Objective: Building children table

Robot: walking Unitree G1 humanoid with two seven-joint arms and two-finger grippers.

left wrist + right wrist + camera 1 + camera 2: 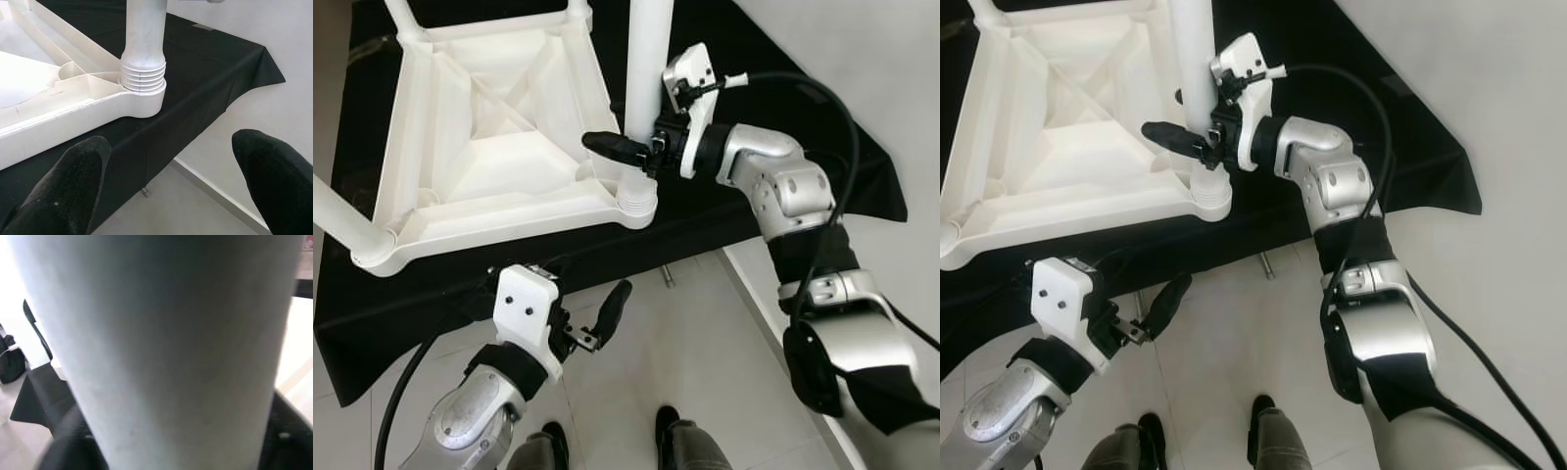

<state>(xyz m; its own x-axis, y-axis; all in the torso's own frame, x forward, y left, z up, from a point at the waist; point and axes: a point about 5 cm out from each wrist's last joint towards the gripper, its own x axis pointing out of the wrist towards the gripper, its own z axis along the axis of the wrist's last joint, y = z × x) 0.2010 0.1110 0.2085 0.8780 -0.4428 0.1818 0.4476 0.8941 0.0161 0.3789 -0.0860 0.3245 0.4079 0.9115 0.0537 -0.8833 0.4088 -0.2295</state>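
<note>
A white plastic children's table (489, 147) lies upside down on a black cloth (724, 211). A white leg (646, 59) stands upright in the threaded socket (143, 81) at its near right corner. My right gripper (625, 147) is shut on this leg just above the socket; one black finger (605, 145) shows in front, and the leg (166, 333) sits close against the wrist camera. My left gripper (587, 289) hangs open in front of the cloth's front edge, empty, with its fingertips (63, 191) pointing at that corner. Three more legs (342, 220) stick out of other corners.
The black cloth drapes over the support's front edge (411, 323) and right corner (891, 196). A light tiled floor (705, 333) lies below, and a white wall with a baseboard (773, 313) runs along the right. Two dark feet (671, 431) stand near the bottom edge.
</note>
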